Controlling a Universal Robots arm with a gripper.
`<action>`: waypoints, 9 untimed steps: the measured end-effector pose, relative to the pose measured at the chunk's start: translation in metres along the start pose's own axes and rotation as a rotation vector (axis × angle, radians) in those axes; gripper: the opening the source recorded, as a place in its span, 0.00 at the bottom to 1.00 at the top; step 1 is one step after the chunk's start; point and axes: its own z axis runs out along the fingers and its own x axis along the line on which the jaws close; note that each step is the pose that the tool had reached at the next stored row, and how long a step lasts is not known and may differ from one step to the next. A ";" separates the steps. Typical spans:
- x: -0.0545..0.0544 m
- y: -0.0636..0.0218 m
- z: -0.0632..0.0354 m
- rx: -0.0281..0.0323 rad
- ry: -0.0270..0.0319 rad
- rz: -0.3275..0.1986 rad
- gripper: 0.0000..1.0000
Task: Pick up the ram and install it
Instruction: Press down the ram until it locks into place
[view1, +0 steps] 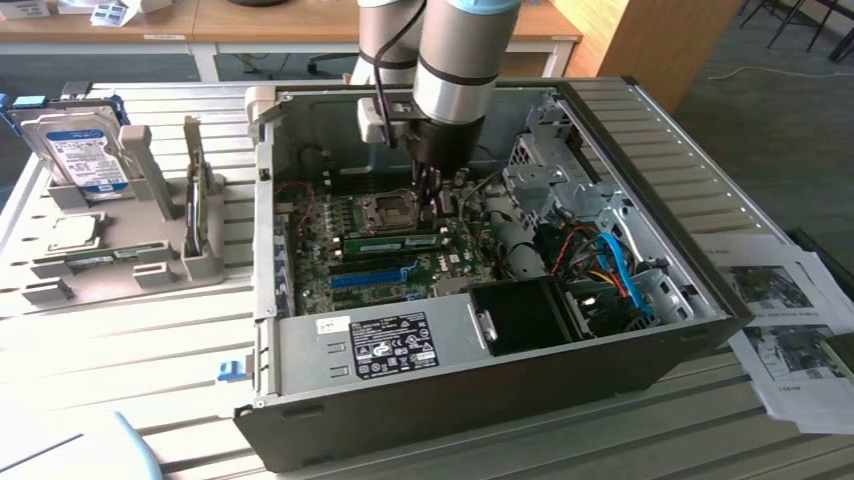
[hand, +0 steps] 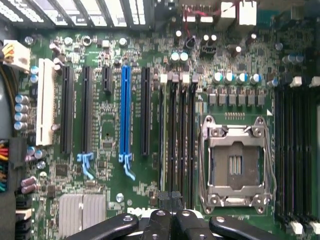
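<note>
The ram (view1: 394, 243), a long thin green stick, lies along a memory slot on the motherboard inside the open computer case (view1: 694, 200). In the wrist view I see it edge-on as a pale green strip (hand: 162, 145) in the slot nearest the blue slot (hand: 125, 110), beside black empty memory slots (hand: 182, 140). My gripper (view1: 431, 215) reaches down into the case over one end of the ram. Its fingers are shut together (hand: 171, 200) with nothing between them. Whether the tips touch the ram I cannot tell.
The CPU socket (hand: 235, 162) sits close beside the memory slots. Cables (view1: 601, 260) and a power supply (view1: 387, 345) crowd the case. A grey fixture (view1: 200, 270) holding a hard drive (view1: 83, 150) stands at the exterior view's left; paper sheets (view1: 787, 300) lie at its right.
</note>
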 end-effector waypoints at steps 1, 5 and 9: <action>0.000 0.0018 0.0001 0.0000 0.0000 0.000 0.09; 0.000 0.0090 0.0004 0.0000 0.0000 0.000 0.09; 0.000 0.0166 0.0007 0.0000 -0.0001 0.000 0.09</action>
